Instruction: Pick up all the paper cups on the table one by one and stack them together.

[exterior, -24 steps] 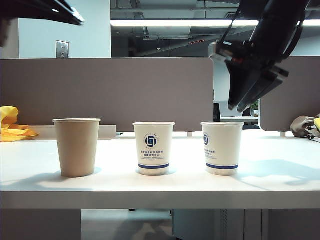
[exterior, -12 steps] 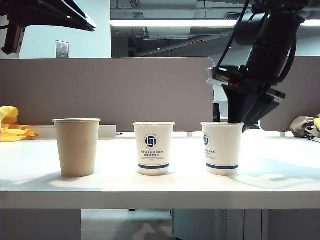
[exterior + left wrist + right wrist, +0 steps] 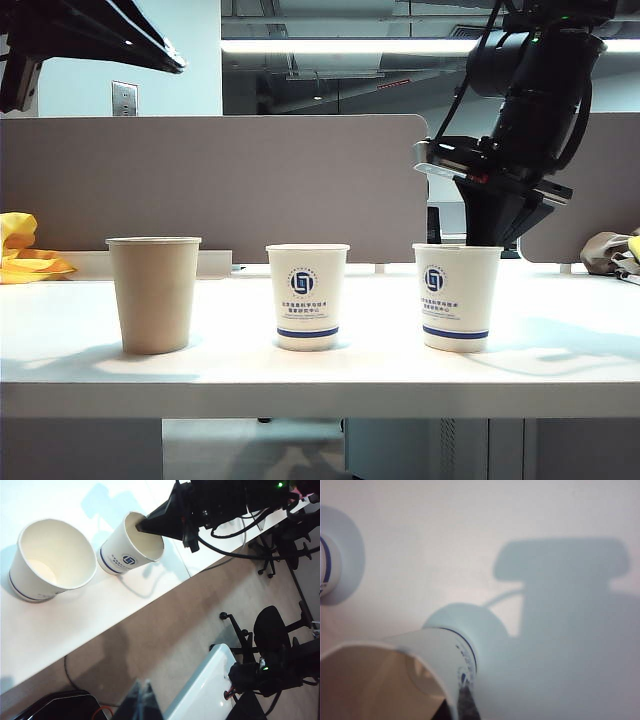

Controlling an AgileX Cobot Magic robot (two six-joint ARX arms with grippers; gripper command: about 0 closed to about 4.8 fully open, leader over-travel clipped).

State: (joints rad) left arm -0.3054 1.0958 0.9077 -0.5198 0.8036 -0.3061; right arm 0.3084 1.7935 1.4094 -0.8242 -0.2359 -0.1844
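The right gripper [image 3: 478, 240], closed, pinches the thin rim of the right white cup [image 3: 457, 296] near the table's [image 3: 300, 385] front edge; light, easily crushed. The left gripper [image 3: 150, 45] hovers above, closed and empty.

Grey partition panels [image 3: 220, 180], yellow cloth [image 3: 25, 250] far left, office chairs [image 3: 272, 630].

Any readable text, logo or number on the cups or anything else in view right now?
Middle white cup: round blue logo, lines of small characters under it, too small to read.
Right white cup, rim pinched by the right gripper: same logo and print, unreadable.
Tan cup: no print.
Left gripper, raised at upper left: no label visible.
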